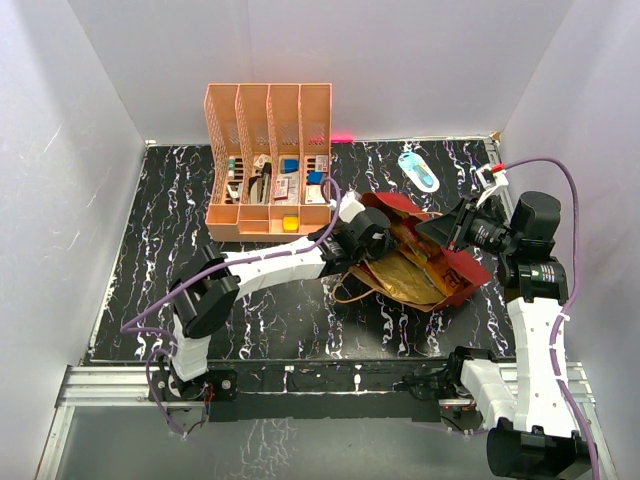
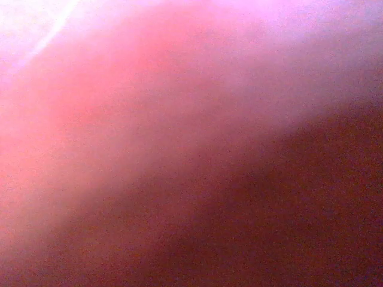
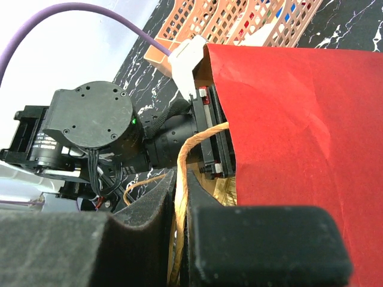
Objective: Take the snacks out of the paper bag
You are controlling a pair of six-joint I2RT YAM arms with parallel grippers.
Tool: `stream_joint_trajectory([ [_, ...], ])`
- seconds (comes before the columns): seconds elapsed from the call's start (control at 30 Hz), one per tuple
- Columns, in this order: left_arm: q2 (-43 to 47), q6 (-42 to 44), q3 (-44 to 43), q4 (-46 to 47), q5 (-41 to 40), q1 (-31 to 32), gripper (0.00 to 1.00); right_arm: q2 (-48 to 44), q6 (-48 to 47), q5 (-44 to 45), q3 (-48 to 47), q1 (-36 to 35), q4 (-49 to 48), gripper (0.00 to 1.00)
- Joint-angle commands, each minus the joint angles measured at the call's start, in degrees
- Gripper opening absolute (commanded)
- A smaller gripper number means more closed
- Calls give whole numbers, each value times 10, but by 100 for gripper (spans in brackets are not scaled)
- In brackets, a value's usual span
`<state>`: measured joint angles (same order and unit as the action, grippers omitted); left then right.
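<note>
The paper bag point(image 1: 466, 268) is lying flat on the table point(image 1: 250, 325) right of centre, a mustard-gold chip bag point(image 1: 405, 282) showing in its mouth; the right claw point(image 3: 183, 236) is clamping a loop handle point(image 3: 179, 173), and the left claw point(image 1: 380, 238) is reaching inside, its fingers hidden, so I cannot tell its state.

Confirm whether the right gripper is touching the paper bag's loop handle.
Touching. Right wrist view shows the tan loop handle running down the narrow slot between the right gripper fingers, against both.

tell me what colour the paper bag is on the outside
The paper bag is red outside; the right wrist view shows it best.
</note>
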<state>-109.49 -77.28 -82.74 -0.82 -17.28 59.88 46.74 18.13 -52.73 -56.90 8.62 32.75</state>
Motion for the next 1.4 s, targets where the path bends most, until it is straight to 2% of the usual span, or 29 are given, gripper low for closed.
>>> stream_joint_trajectory([
  [0.0,5,20,-42,1,-55,10,22,-4,2,-15,-28,-3,-34,8],
  [0.2,19,11,-11,37,-92,25,31,-4,3,-15,-33,-3,-34,8],
  [0.43,20,31,37,149,-128,35,34,0,-30,19,-70,-3,13,8],
  [0.6,12,52,49,198,-144,36,38,0,-29,0,-73,-3,22,8],
  [0.8,-14,44,21,164,-156,43,43,-6,-21,-6,-69,-3,19,8],
  [0.87,-21,36,10,137,-171,49,50,-6,-20,-4,-73,-3,21,8],
  [1.03,-45,40,-19,104,-190,58,58,-10,-18,-3,-76,-3,24,8],
  [1.37,-105,90,-75,108,-219,63,56,-14,-9,-7,-76,-2,24,8],
])
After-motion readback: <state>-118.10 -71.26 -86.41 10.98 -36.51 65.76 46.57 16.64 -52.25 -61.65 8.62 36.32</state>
